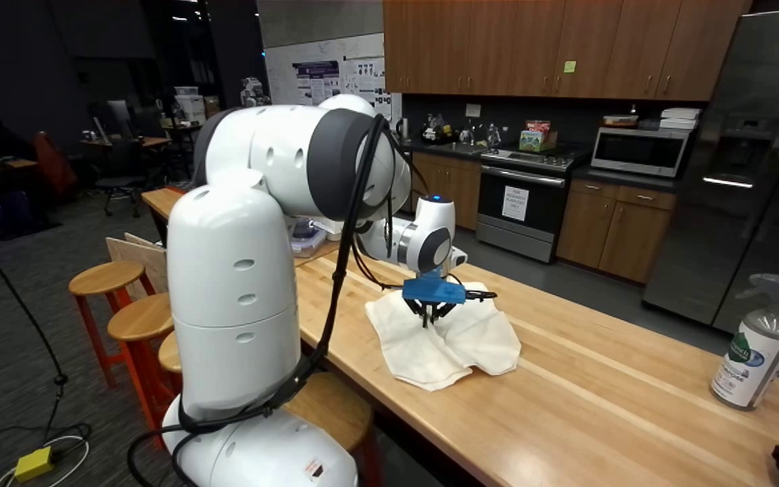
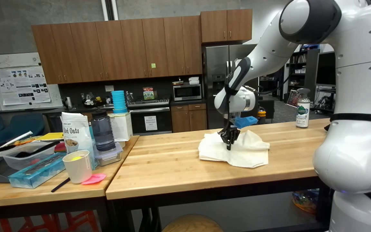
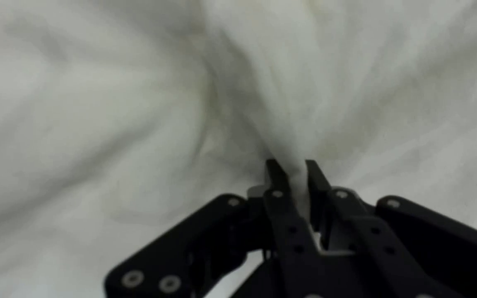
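Observation:
A cream-white cloth (image 1: 423,362) lies rumpled on the wooden table (image 1: 565,406). It shows in both exterior views (image 2: 251,156) and fills the wrist view (image 3: 97,124). My gripper (image 1: 429,322) points down at the middle of the cloth, with blue tape above its fingers. In an exterior view the gripper (image 2: 229,147) reaches down to the cloth's surface. In the wrist view the black fingers of the gripper (image 3: 291,165) are close together with a raised fold of the cloth pinched between them. Folds run outward from the fingertips. The bulk of the cloth rests on the table.
A spray bottle (image 1: 754,352) stands toward the table's far end, also in an exterior view (image 2: 303,112). A side table holds an oats bag (image 2: 77,135), a mug (image 2: 77,169), a dark water bottle (image 2: 103,132) and a tissue box (image 2: 37,170). Wooden stools (image 1: 107,277) stand alongside.

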You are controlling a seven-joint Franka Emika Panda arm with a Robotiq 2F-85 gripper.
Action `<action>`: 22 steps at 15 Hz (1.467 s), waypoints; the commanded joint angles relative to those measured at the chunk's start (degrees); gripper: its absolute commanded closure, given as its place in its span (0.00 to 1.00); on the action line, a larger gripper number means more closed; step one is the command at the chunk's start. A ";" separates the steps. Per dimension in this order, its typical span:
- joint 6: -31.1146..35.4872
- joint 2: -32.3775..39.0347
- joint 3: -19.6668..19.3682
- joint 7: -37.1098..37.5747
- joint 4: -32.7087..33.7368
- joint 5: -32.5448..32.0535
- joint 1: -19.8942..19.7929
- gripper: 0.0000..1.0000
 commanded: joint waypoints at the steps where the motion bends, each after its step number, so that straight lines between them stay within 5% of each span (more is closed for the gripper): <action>1: 0.31 -0.67 -0.36 2.37 0.03 -1.19 -0.22 1.00; 9: -0.96 -2.13 -0.85 7.72 1.04 -1.75 -0.05 0.99; 22: 2.45 -4.32 -3.33 22.14 7.06 -13.42 -0.05 0.99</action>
